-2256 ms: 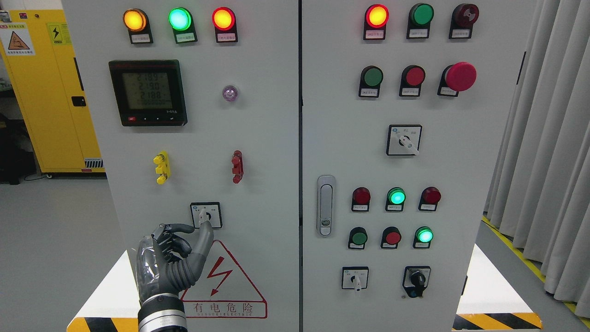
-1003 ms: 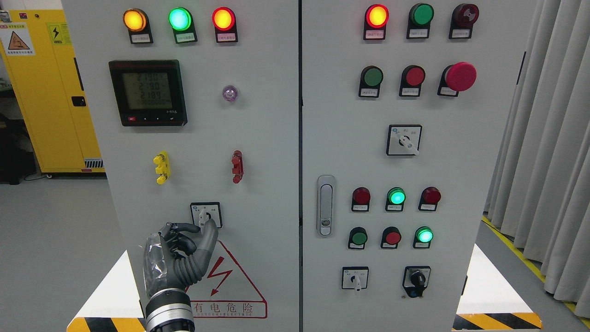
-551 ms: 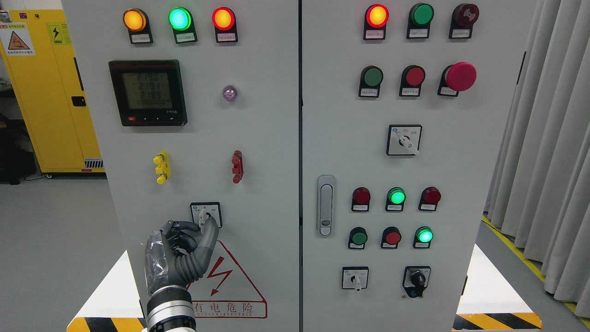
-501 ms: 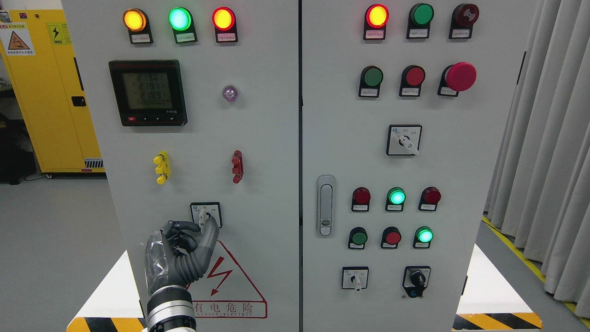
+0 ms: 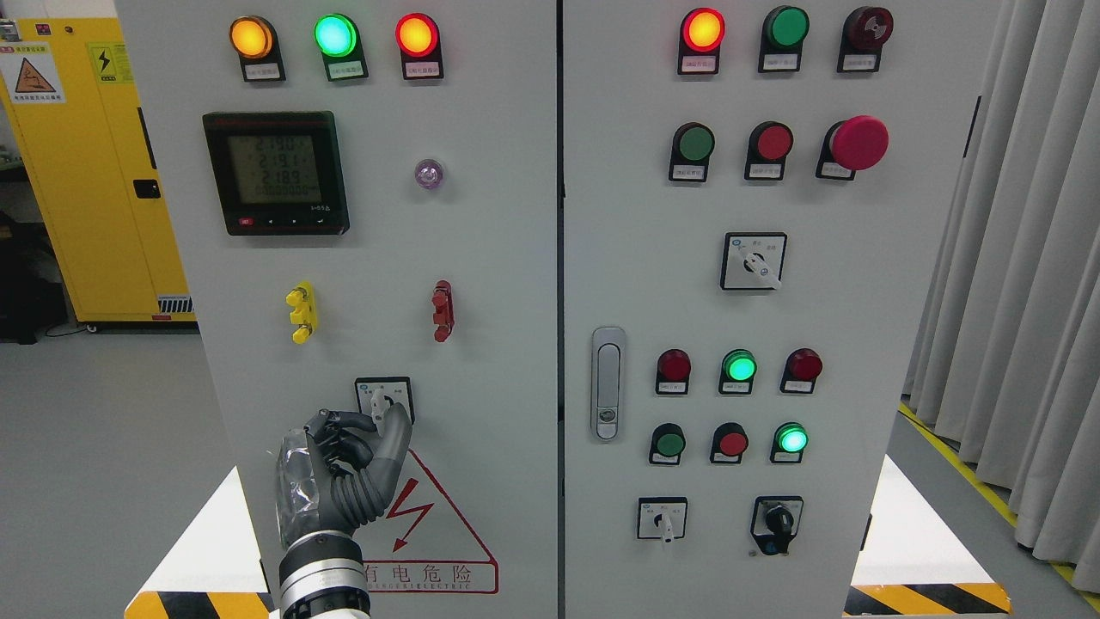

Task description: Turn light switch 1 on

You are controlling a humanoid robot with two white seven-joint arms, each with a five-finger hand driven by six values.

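Note:
The rotary light switch (image 5: pixel 384 397) is a small square plate with a white lever knob, low on the left door of the grey control cabinet (image 5: pixel 481 258). My left hand (image 5: pixel 381 421) comes up from the bottom left, just below that plate. Its thumb (image 5: pixel 396 427) stands to the right of the white lever and the curled index finger touches it from the left, so the two pinch the lever. The other fingers are folded into the palm. The lever's lower end is hidden behind the fingertips. My right hand is out of view.
Above the switch are yellow (image 5: pixel 302 312) and red (image 5: pixel 443 310) terminals, a meter display (image 5: pixel 276 172) and lit indicator lamps. The right door carries a handle (image 5: pixel 608 383), push buttons, a red mushroom button (image 5: pixel 858 143) and more rotary switches. A yellow cabinet (image 5: pixel 94 163) stands at the left and curtains (image 5: pixel 1023 258) at the right.
My left hand has crept up and to the right, and its thumb and index finger have closed in on the switch lever.

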